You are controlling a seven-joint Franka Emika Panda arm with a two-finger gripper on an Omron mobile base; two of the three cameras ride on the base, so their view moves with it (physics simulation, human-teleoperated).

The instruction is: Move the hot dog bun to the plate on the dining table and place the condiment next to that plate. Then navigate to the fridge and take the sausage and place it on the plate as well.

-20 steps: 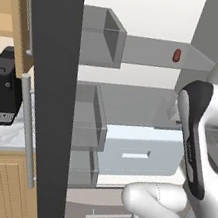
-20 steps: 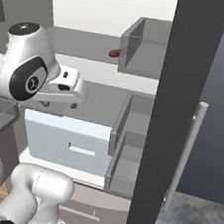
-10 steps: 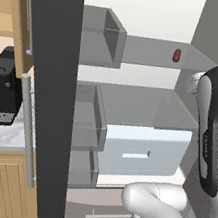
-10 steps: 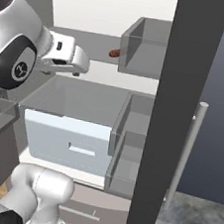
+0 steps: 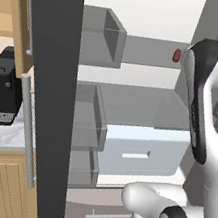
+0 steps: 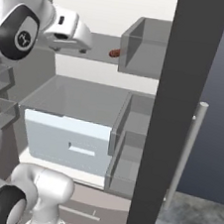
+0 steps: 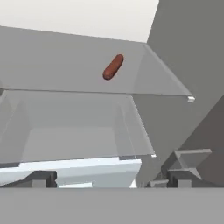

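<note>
The fridge [image 5: 47, 95] stands open, its dark door edges framing both base views. The interior holds a grey upper shelf [image 5: 146, 51], a grey bin [image 5: 101, 36] at that shelf's level, a clear-walled compartment below it, and a pale blue-white drawer [image 5: 142, 150] with a slot handle at the bottom.

The sausage [image 7: 113, 67] lies on the upper shelf, a short reddish-brown cylinder resting flat. In the left base view it shows as a small red spot [image 5: 177, 55] at the right end of the shelf, just beside the arm. In the right base view it sits [image 6: 114, 53] just left of the grey bin [image 6: 142, 48].

The gripper [image 6: 76, 35] is raised to shelf height, to the left of the sausage in the right base view and apart from it. In the hand view the two finger tips [image 7: 41, 179] rise at the bottom edge, spread wide apart (one at far left, one at right of centre). The jaws are fully open and hold nothing. The sausage is well ahead of the jaws, beyond the near edge of the shelf.

Left of the fridge, a black coffee machine [image 5: 6, 85] stands on a marble counter [image 5: 0, 135] over tan wood cabinets.
</note>
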